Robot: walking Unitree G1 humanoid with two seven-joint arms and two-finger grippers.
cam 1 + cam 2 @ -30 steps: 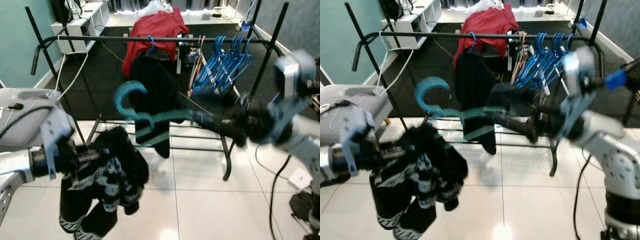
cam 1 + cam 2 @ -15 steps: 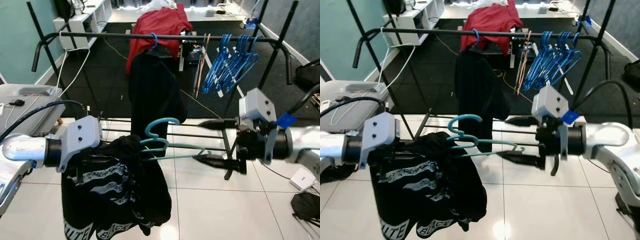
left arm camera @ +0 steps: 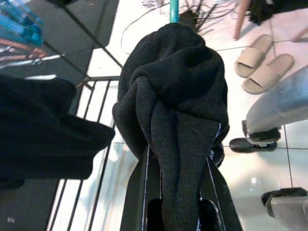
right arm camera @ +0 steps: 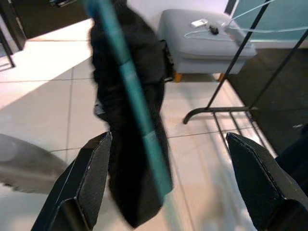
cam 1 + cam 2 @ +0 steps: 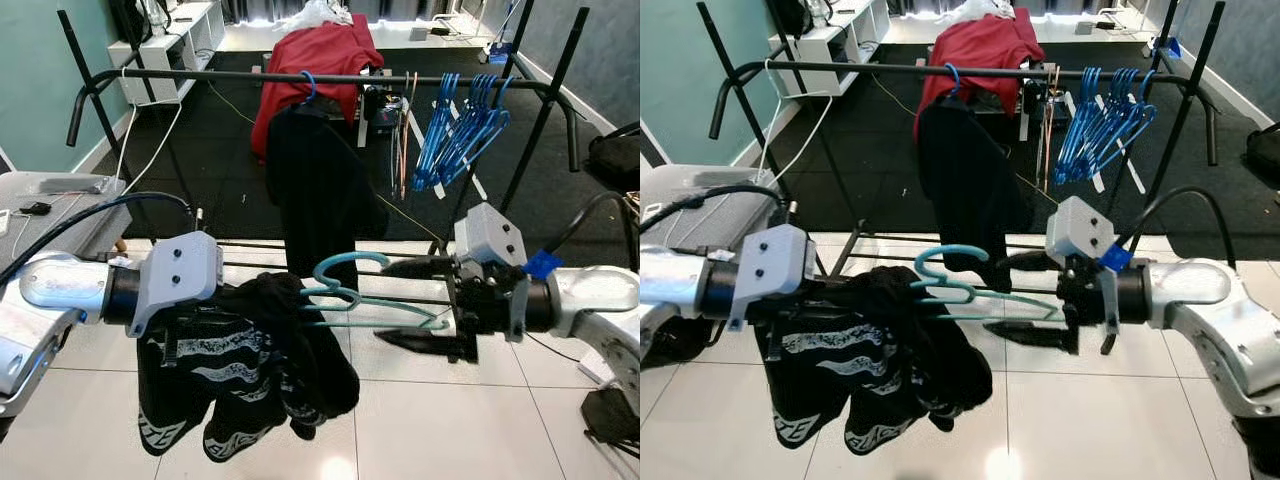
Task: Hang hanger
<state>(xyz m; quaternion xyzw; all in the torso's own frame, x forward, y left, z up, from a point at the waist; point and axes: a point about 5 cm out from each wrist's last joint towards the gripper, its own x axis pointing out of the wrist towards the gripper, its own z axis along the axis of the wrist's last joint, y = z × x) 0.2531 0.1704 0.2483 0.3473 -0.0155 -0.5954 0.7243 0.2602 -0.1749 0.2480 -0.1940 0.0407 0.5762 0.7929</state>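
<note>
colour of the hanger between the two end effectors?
Teal hanger; clearest in the left eye view.

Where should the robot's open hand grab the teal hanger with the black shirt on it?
Probably the bare end of the teal hanger that pokes out of the black shirt, coming from the robot's right. The open right gripper already straddles that end, while the left gripper pinches the shirt.

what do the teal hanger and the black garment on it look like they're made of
Teal hanger: probably plastic, going by its uniform colour, smooth slight sheen and thin moulded hook. Black garment: soft fabric, likely knit cotton or a blend; it bunches and folds limply, looks matte, and carries white printed graphics. The left tool pinches it.
</note>
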